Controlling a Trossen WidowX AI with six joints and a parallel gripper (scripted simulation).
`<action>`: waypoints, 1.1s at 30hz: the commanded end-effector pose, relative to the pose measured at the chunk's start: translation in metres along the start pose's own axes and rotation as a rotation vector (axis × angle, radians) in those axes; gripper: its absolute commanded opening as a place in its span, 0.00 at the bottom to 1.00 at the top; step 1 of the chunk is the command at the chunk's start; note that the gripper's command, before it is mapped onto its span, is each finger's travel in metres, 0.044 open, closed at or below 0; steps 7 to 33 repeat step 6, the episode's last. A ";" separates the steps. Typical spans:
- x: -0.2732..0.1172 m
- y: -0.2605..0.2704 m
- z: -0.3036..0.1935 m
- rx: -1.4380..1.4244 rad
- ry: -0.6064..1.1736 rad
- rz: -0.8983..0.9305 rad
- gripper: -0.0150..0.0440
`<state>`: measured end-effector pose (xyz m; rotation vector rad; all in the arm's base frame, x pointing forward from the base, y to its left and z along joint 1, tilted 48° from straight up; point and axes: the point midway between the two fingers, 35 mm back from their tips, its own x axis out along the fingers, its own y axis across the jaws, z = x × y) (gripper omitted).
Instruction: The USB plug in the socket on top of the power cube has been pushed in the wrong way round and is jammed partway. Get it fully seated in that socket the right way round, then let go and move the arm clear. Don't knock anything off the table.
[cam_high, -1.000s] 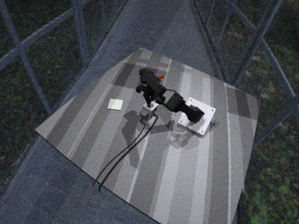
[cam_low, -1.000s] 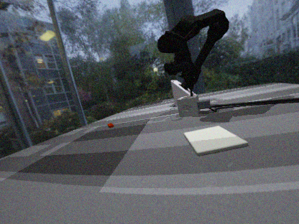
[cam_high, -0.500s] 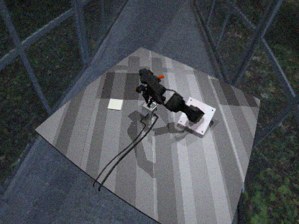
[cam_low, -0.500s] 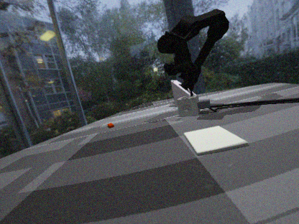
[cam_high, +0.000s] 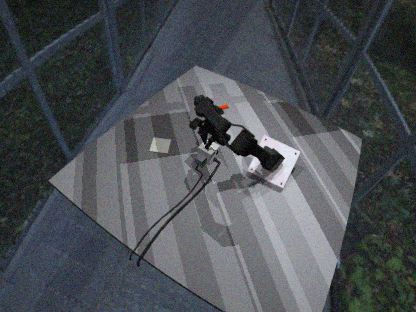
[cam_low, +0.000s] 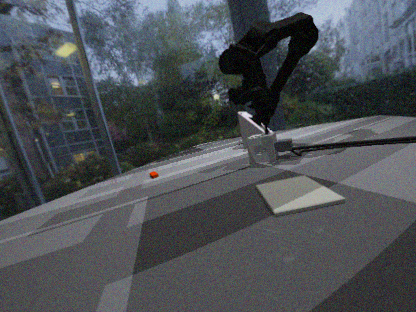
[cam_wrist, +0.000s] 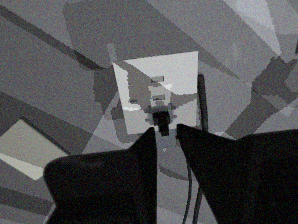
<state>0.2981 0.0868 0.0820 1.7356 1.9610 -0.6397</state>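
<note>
Black metal pincer (cam_high: 208, 146) (cam_low: 266, 128) (cam_wrist: 165, 130) slightly apart, nothing clamped. Small black plug (cam_wrist: 162, 120) at white square power cube (cam_high: 211, 147) (cam_low: 262, 148) (cam_wrist: 182, 71), top side; seating unclear. Release looks begun; arm clearance remains.

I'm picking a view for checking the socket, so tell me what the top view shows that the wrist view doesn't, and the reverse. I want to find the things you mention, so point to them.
Only the top view: the orange block (cam_high: 224, 106), the arm's white base plate (cam_high: 291, 156) and the table's outer edges.

Only the wrist view, clearly: the slots (cam_wrist: 157, 79) in the cube's top face and the dark plug (cam_wrist: 161, 120) near the parted fingertips.

Both: the power cube (cam_high: 211, 145) (cam_wrist: 182, 75), pale square tile (cam_high: 160, 145) (cam_wrist: 30, 150), black cables (cam_high: 170, 218) (cam_wrist: 202, 100) and gripper (cam_high: 206, 146) (cam_wrist: 165, 130).
</note>
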 end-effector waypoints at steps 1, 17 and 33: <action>-0.005 0.001 0.000 -0.005 -0.002 0.004 0.42; -0.010 0.001 -0.001 -0.005 -0.003 0.004 0.42; -0.010 0.001 -0.001 -0.005 -0.003 0.004 0.42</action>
